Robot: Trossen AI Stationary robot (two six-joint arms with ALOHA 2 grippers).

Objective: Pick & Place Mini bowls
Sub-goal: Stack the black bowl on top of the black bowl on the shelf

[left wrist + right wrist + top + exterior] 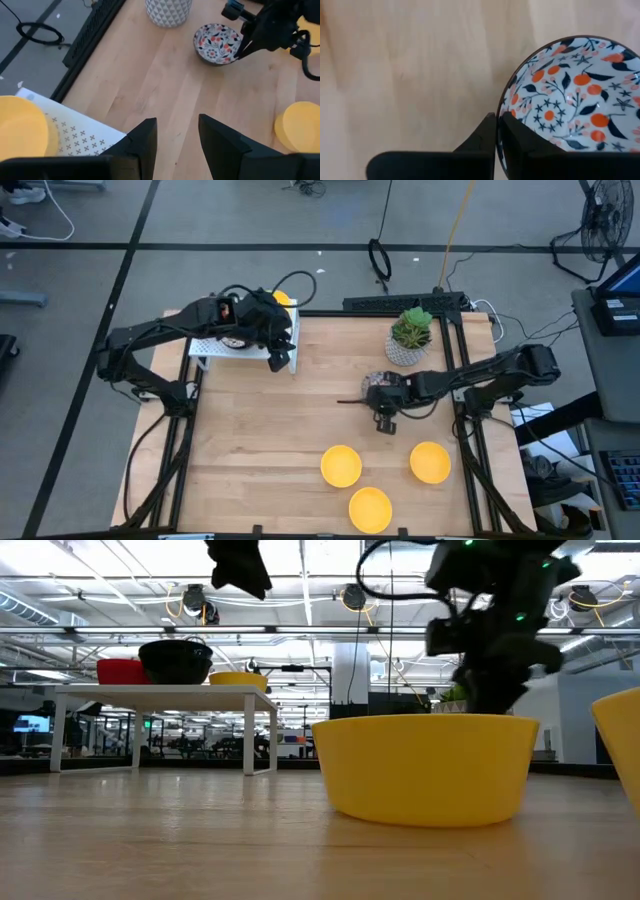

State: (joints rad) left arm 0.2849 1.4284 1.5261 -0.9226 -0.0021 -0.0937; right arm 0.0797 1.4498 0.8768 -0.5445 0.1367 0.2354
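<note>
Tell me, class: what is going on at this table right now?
Two robot arms are sorting small bowls. The right end effector is pinched on the rim of a patterned bowl, near the plant pot at mid-table. The left end effector is open and empty over the white rack at the table's far left corner, where a yellow bowl sits. Three more yellow bowls sit on the table at the near edge.

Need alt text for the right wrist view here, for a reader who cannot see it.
The right gripper is shut on the rim of a patterned mini bowl, one finger inside and one outside. The white bowl shows orange berries and dark leaves and stars, above a light wooden table.
</note>
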